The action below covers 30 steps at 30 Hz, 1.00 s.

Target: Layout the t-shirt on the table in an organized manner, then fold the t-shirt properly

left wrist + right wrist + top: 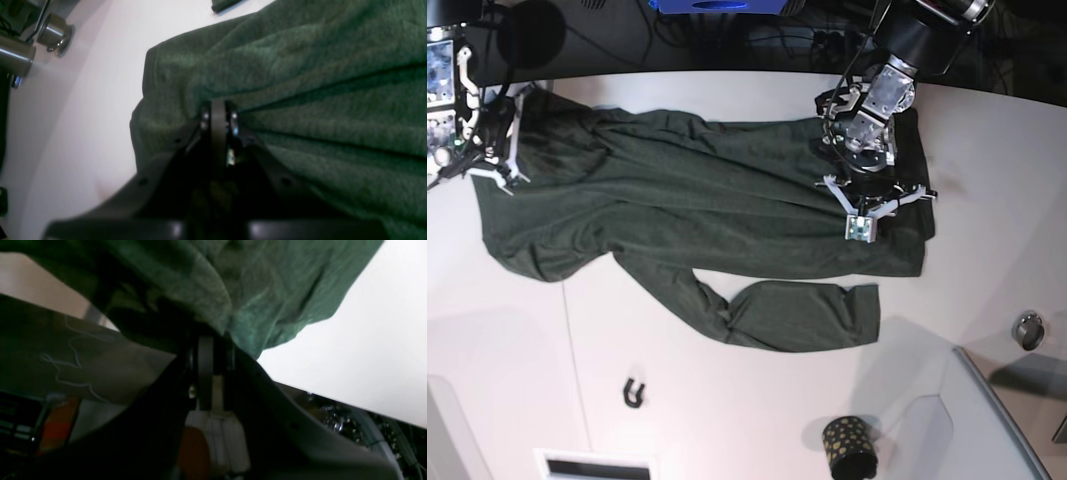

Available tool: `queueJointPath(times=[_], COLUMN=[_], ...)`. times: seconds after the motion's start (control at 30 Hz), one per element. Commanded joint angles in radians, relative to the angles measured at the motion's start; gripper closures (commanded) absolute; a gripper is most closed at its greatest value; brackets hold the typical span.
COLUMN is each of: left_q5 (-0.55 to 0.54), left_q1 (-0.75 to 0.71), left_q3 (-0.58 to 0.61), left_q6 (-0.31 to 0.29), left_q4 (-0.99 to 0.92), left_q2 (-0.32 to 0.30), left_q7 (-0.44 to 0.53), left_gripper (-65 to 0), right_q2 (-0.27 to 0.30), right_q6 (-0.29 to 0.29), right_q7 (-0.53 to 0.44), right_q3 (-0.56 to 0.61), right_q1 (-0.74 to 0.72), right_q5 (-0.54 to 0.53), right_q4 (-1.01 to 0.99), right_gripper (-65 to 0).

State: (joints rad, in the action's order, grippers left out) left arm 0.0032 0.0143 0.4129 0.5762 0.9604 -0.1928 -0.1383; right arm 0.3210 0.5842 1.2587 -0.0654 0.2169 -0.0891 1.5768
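The t-shirt (697, 215) lies stretched but wrinkled across the far half of the table (727, 400). The left claw (218, 115) is clamped on its edge, and the right claw (206, 340) pinches the opposite end. Pulling evenly apart, low over the table, should flatten the folds.

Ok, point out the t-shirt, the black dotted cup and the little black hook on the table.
t-shirt (687, 200), base view, middle of the green body.
black dotted cup (850, 447), base view, its gold-dotted side wall.
black hook (634, 393), base view, the bend of the small U-shaped piece.
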Motion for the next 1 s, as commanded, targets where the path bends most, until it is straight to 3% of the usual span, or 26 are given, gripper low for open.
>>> queueJointPath(times=[0.0, 0.23, 0.73, 0.97], left_q5=[-0.035, -0.036, -0.036, -0.036], left_q1=[-0.001, -0.003, 0.0, -0.01], left_q3=[-0.001, -0.003, -0.003, -0.003], left_q6=[-0.02, -0.02, -0.02, -0.022], left_q4=[0.001, 0.004, 0.019, 0.085], left_q2=[-0.007, -0.037, -0.035, -0.038], left_q7=[-0.056, -0.056, -0.056, -0.086], left_gripper=[0.0, 0.0, 0.0, 0.0], right_q2=[0.013, 0.051, 0.048, 0.043], right_q6=[-0.003, -0.003, -0.003, -0.005], right_q7=[0.006, 0.002, 0.036, 0.057], right_q3=[-0.006, -0.113, -0.416, -0.463], right_q1=[-0.015, 0.051, 0.154, 0.206], right_q5=[0.007, 0.005, 0.007, 0.01], right_q4=[0.014, 0.014, 0.181, 0.284], right_gripper=[-0.6, -0.6, -0.6, -0.5])
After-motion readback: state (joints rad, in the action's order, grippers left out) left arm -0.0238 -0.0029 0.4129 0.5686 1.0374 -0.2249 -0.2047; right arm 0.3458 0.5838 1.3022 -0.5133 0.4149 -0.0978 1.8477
